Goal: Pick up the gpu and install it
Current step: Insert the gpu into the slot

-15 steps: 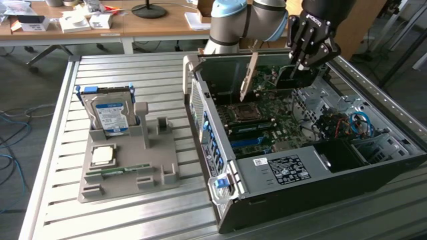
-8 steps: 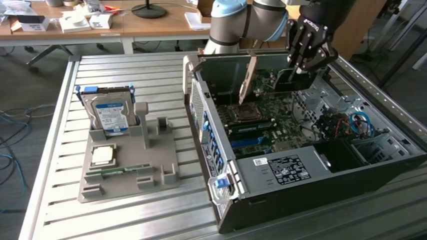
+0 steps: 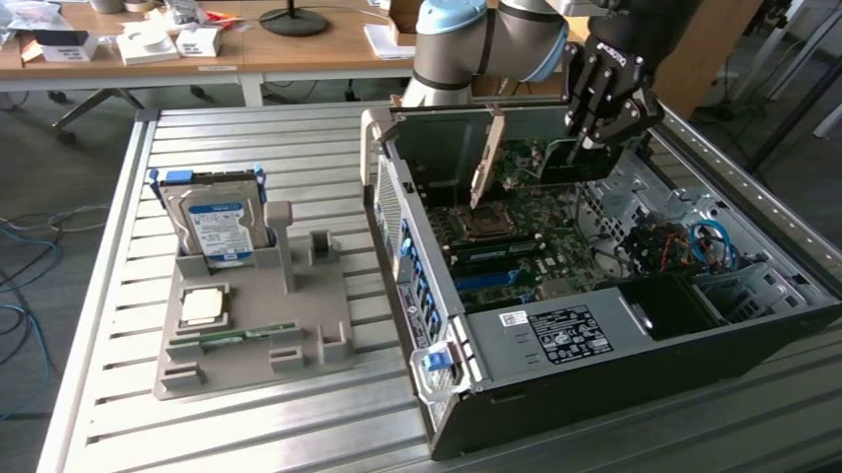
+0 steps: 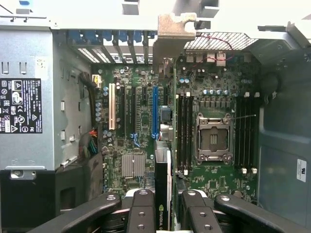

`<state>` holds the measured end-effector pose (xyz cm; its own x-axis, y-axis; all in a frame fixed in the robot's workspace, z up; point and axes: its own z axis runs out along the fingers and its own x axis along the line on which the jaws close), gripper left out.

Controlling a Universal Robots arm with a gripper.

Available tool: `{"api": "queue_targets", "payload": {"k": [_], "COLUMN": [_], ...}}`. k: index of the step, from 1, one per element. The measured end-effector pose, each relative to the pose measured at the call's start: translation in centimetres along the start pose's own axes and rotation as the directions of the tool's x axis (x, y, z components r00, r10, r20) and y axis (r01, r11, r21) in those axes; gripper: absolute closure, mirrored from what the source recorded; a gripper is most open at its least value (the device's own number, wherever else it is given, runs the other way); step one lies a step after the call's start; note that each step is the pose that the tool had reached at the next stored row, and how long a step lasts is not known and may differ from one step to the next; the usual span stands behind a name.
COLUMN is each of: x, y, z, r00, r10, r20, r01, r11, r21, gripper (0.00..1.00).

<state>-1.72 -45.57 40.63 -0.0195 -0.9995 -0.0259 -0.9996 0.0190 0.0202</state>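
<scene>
Gripper (image 3: 595,133): closed on the gpu (image 3: 579,166), which hangs upright, bracket end aside, inside the open computer case (image 3: 593,325) and over its motherboard (image 3: 526,246). Progress: pick-up done; installing judged unfinished, since the card sits high in the case in the jaws' hold, and whether it touches any slot cannot be told. Exterior view adds: a grey holder (image 3: 315,345) outside the case, on the exterior view's left, carrying a hard drive (image 3: 217,222), a chip (image 3: 201,305) and a memory strip (image 3: 237,335). Wrist view adds: dark fingers (image 4: 141,213) flanking the card's thin edge, a long blue slot (image 4: 155,111) just beside that edge's line, and an empty processor socket (image 4: 212,138) deeper in the case.
</scene>
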Motion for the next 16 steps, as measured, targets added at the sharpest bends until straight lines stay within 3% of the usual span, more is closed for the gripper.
{"api": "queue_targets", "payload": {"k": [16], "x": [0.0], "y": [-0.04], "z": [1.79], "r00": [1.0000], "r10": [0.000], "r20": [0.0000], "r01": [0.000], "r11": [1.0000], "r21": [0.0000], "gripper": [0.74]}}
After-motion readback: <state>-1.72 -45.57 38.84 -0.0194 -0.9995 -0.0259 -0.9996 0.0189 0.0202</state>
